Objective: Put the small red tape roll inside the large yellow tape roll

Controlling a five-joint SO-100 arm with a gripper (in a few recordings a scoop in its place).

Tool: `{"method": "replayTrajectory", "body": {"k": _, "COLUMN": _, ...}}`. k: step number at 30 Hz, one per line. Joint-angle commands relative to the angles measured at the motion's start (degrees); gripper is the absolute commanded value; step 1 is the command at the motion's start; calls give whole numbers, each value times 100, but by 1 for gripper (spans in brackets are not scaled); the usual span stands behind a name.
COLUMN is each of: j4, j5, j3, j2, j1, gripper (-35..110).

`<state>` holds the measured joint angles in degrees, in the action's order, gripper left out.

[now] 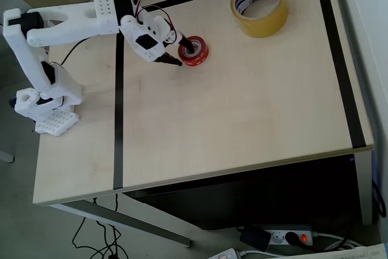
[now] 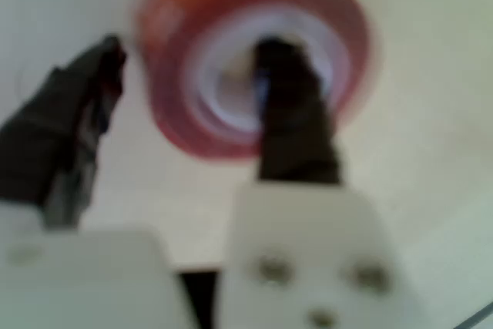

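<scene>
While the white two-finger gripper [image 1: 180, 52] stands spread, one finger in the core and one outside the wall of the small bright red tape ring [image 1: 195, 51], it should clamp squarely before lifting toward the large amber-yellow packing tape ring [image 1: 259, 6] at two o'clock

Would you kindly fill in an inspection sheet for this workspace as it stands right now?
Surface: pale wood table with black tape lines marking a rectangle.
Job's things: small red tape roll flat on the table; large yellow tape roll flat, apart from it, toward the upper right of the overhead view, its centre empty.
Clutter: nothing seen on the tabletop.
Claw: claw open, straddling the red roll's wall, one finger inside the core, the other outside it.
Cables: red and black wires along the arm; cords on the floor.
Surroundings: power strip with a lit switch below the table edge.
</scene>
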<state>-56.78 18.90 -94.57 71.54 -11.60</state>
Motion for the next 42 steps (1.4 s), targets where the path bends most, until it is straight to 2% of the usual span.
{"method": "replayTrajectory", "body": {"k": 1, "j4": -53, "j5": 35, "j3": 255, "j2": 132, "j1": -88, "gripper": 6}}
{"method": "replayTrajectory", "body": {"k": 4, "j4": -62, "j5": 35, "j3": 290, "j2": 79, "j1": -62, "gripper": 0}}
{"method": "replayTrajectory", "body": {"k": 12, "j4": -114, "j5": -9, "j3": 413, "j2": 316, "j1": 0, "gripper": 0}}
{"method": "replayTrajectory", "body": {"k": 19, "j4": -105, "j5": -26, "j3": 422, "j2": 1731, "j1": 237, "gripper": 0}}
{"method": "replayTrajectory", "body": {"k": 24, "j4": 255, "j5": 9, "j3": 580, "j2": 2698, "j1": 360, "gripper": 0}}
{"method": "replayTrajectory", "body": {"k": 35, "j4": 220, "j5": -26, "j3": 2522, "j2": 2197, "j1": 123, "gripper": 0}}
{"method": "replayTrajectory", "body": {"k": 40, "j4": -272, "j5": -26, "j3": 2505, "j2": 2171, "j1": 0, "gripper": 0}}
{"method": "replayTrajectory", "body": {"k": 42, "j4": -378, "j5": -62, "j3": 1916, "j2": 2584, "j1": 141, "gripper": 0}}
